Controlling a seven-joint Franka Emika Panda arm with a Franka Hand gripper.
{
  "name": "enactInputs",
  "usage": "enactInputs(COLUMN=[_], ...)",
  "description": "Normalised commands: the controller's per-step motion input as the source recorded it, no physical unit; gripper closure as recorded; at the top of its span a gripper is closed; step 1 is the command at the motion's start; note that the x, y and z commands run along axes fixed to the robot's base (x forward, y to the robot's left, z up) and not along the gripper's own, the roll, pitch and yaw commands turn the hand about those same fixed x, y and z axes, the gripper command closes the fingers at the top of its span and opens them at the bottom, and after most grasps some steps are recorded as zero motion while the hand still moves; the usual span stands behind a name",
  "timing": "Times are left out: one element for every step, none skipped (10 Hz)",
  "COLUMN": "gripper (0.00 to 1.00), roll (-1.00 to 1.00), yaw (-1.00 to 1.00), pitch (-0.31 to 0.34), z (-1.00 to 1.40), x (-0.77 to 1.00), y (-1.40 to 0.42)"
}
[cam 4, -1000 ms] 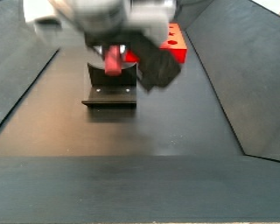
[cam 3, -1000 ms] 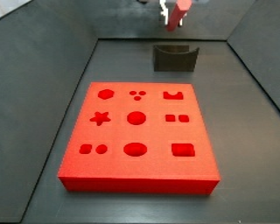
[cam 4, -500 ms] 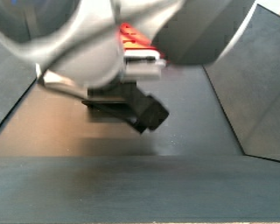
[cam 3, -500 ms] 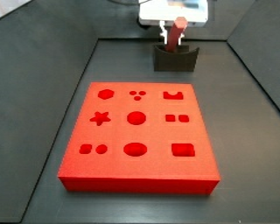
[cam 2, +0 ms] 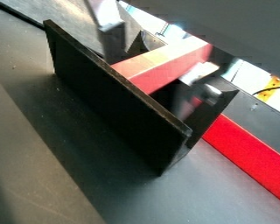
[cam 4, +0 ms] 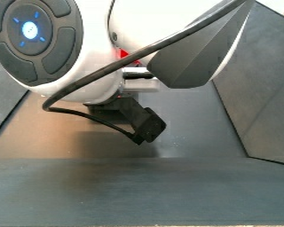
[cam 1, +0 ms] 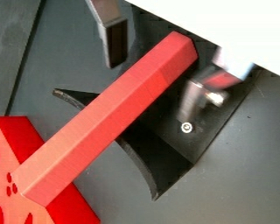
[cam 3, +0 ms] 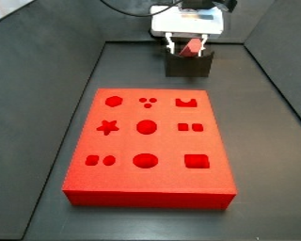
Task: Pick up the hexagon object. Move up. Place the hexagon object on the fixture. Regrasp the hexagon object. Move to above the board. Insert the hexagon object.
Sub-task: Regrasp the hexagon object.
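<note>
The hexagon object (cam 1: pixel 108 118), a long matte red bar, lies tilted in the notch of the fixture (cam 1: pixel 166 162) and sticks out towards the board (cam 1: pixel 4 171). My gripper (cam 1: pixel 160 63) straddles the bar's lower end and is open. One finger (cam 1: pixel 113 37) stands clear of the bar with a gap; the other finger (cam 1: pixel 206 86) is close beside it. Another wrist view shows the bar (cam 2: pixel 166 66) behind the fixture's wall (cam 2: pixel 113 109). In a side view the gripper (cam 3: pixel 188 44) hangs over the fixture (cam 3: pixel 191 66), beyond the board (cam 3: pixel 147 141).
Dark sloping walls (cam 3: pixel 40 85) enclose the dark floor on both sides. The board's top has several shaped recesses. In a side view the arm's white body (cam 4: pixel 97 53) fills much of the picture's upper half and hides the fixture.
The gripper has come down with the bar from above the fixture. The bar now rests in the notch, and one finger stands off it.
</note>
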Motion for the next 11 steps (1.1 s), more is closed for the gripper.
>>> enactInputs(gripper=[0.00,0.00,0.00,0.00,0.00,0.00,0.00,0.00,0.00,0.00,0.00], roll=[0.03,0.04,0.05,0.07,0.07,0.06,0.06,0.05,0.05,1.00,1.00], yaw=[0.06,0.07,0.06,0.05,0.03,0.02,0.01,-0.01,-0.04,0.02,0.01], pitch=[0.011,0.019,0.037,0.052,0.079,0.099,0.110,0.113,0.106,0.047,0.046], z=[1.00,1.00,1.00,1.00,1.00,0.88,0.77,0.54,0.29,0.92,0.87], x=[0.00,-0.01,-0.03,-0.04,-0.04,-0.04,-0.03,-0.02,-0.02,0.02,0.02], y=[0.00,0.00,0.00,-0.01,0.00,0.00,0.00,0.00,0.00,-1.00,-1.00])
